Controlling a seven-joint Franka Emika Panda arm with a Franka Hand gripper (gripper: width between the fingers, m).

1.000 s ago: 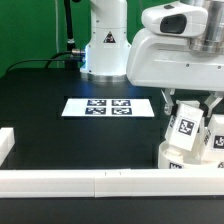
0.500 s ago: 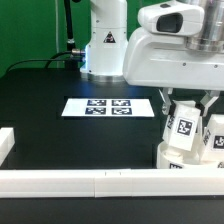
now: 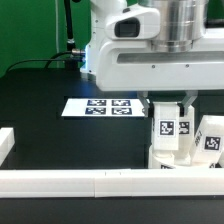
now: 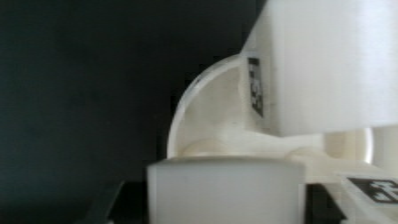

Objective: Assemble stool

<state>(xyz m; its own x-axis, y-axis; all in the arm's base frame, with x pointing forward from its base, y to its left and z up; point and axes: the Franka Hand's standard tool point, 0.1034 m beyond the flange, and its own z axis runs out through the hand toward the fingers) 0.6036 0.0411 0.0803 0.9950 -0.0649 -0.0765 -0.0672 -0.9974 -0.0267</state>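
The round white seat [image 3: 172,159] lies at the exterior view's lower right, against the front rail. A white leg with a square tag [image 3: 168,130] stands upright on the seat. My gripper [image 3: 169,120] is shut on this leg, with a dark finger [image 3: 149,108] on each side. A second tagged leg [image 3: 212,137] stands on the seat to the exterior view's right. In the wrist view the held leg [image 4: 222,192] fills the gap between my fingers, and a large white part [image 4: 329,70] with a tag edge looms close behind. The third leg is tilted at the exterior view's far right.
The marker board [image 3: 100,106] lies flat on the black table behind the seat. A long white rail [image 3: 80,181] runs along the front edge, with a short rail block [image 3: 7,143] at the exterior view's left. The arm's base [image 3: 100,45] stands at the back.
My wrist has turned and moved toward the exterior view's left, and the held leg has shifted left with it. The second leg and the seat have shifted left too.
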